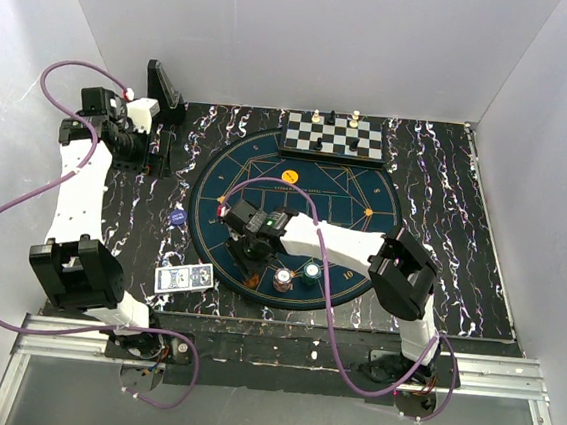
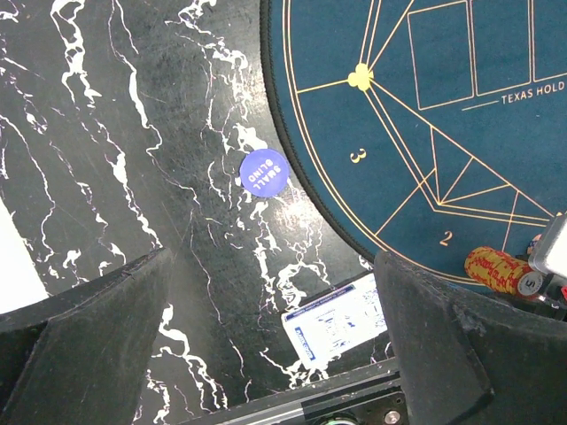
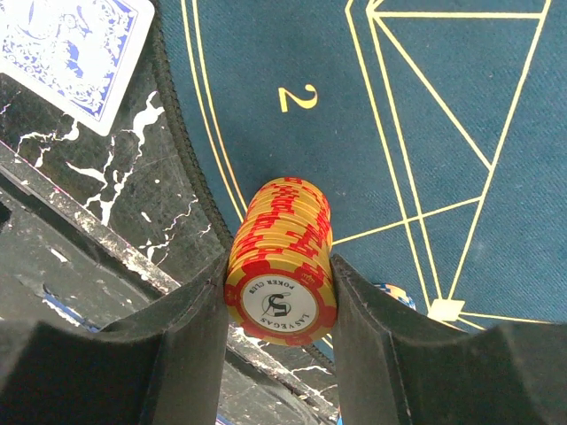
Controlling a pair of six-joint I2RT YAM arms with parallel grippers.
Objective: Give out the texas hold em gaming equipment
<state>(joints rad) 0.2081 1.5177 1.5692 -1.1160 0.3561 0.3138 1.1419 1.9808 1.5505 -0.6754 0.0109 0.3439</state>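
A stack of orange chips point(image 3: 283, 266) sits clamped between the fingers of my right tool point(image 3: 282, 310), low over the blue mat point(image 3: 425, 106) near its gold 2. Playing cards point(image 1: 184, 278) lie on the marbled bench point(image 1: 440, 258) beside the mat. My left tool point(image 2: 275, 354) hangs wide, holding nothing

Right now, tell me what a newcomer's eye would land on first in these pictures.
First, the round dark-blue mat with gold lines, mid-table, and the right tool shut on a stack of orange-and-red chips at the mat's near-left edge by the "2". Next, the small chessboard at the mat's far edge, and the blue "small blind" disc with playing cards on the marbled table left of it.
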